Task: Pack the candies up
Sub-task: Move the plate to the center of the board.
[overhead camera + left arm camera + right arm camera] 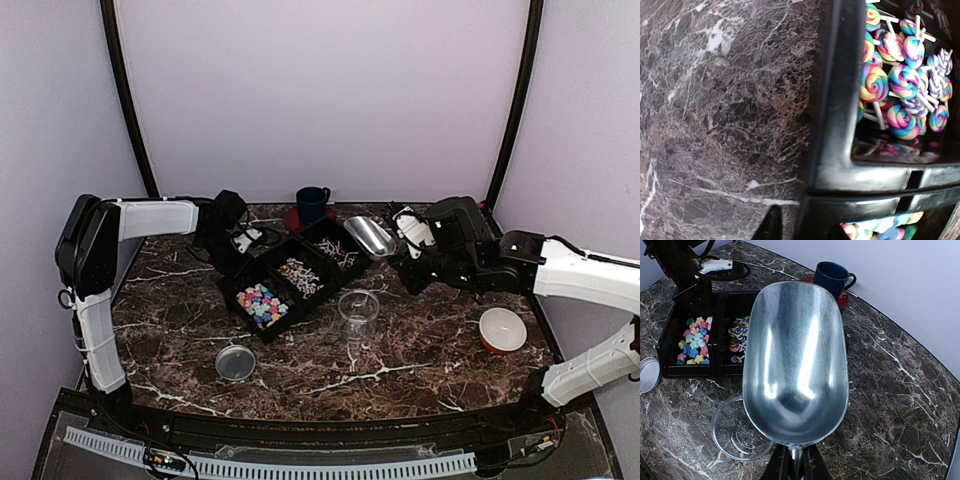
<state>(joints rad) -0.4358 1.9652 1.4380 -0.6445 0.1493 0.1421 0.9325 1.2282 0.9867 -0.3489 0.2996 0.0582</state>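
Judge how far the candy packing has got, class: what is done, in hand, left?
Done: the lid lies off the clear jar. In hand: the right gripper grips the metal scoop, which is empty. Left: all candies sit in the black tray, the jar holds none, so scooping and filling remain.

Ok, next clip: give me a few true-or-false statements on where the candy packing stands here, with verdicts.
1. The metal scoop is empty. True.
2. The clear jar is half full. False: it is empty; the candies lie in the black tray.
3. The blue mug stands on a red coaster beyond the tray. True.
4. The metal lid sits on the jar. False: it lies on the table, apart from the jar.
5. The right pincer grips the scoop's handle. True.
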